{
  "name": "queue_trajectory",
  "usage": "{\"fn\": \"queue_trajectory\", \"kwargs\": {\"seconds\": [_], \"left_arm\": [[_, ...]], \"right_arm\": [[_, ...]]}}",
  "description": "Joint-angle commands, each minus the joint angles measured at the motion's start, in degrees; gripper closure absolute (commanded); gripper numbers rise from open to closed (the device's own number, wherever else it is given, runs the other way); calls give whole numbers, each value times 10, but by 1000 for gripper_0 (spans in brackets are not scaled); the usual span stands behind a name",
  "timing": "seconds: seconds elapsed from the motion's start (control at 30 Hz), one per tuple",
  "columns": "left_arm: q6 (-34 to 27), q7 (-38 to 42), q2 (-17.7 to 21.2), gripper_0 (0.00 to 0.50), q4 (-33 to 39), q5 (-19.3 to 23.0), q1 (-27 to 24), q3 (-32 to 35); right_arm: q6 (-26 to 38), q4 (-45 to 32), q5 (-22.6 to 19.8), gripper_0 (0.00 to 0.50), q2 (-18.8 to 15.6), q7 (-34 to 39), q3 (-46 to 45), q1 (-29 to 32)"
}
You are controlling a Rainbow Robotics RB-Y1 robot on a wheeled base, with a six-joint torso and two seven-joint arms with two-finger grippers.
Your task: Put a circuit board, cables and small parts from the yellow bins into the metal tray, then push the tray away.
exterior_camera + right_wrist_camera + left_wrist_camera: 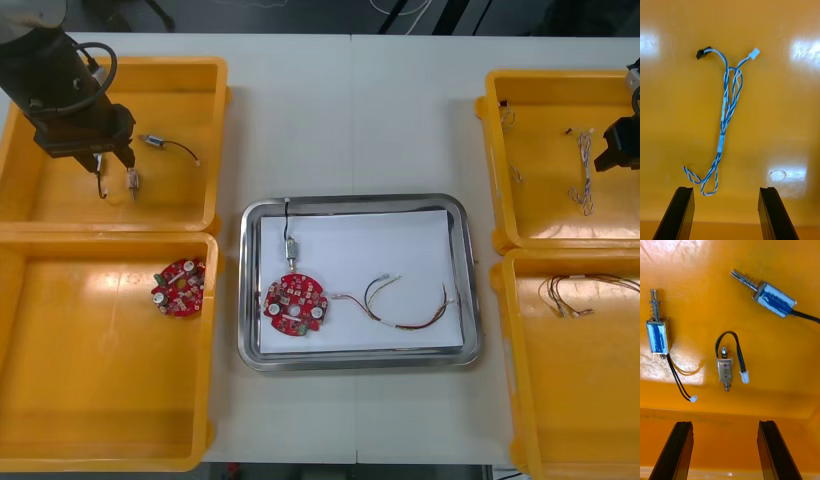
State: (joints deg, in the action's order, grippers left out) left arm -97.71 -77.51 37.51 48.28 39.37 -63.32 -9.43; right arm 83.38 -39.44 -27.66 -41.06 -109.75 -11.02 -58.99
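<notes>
Hovering over the far-left yellow bin (170, 195), left gripper (725, 423), fingers released, faces small metal parts (725, 369); right gripper (726, 189), fingers also spread, sees a blue-white cable (721, 142) stretching lengthwise away.

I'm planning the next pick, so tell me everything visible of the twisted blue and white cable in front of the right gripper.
The twisted blue and white cable lies loose and flat on the yellow bin's floor, doubled into a long thin bundle. One end carries a black connector, another a white connector; a white sleeve binds the middle. Its loops lie nearest the open right gripper, untouched.
</notes>
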Motion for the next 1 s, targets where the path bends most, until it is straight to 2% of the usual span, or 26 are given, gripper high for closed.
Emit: {"fn": "queue_trajectory", "kwargs": {"seconds": [0.03, 0.4, 0.63, 1.0], "left_arm": [[36, -33, -3, 0, -26, -11, -35, 15], [103, -41, -31, 0, -68, -18, -35, 15], [126, -45, -41, 0, -89, -14, -35, -8], [155, -47, -44, 0, -97, -10, -18, -28]], "right_arm": [[-33, 16, 13, 11, 9, 16, -15, -41], [-145, 153, 30, 9, 20, -5, -12, -86], [-172, 161, 36, 8, 33, -2, -13, -83], [-188, 161, 33, 11, 35, -8, -22, -58]]}}
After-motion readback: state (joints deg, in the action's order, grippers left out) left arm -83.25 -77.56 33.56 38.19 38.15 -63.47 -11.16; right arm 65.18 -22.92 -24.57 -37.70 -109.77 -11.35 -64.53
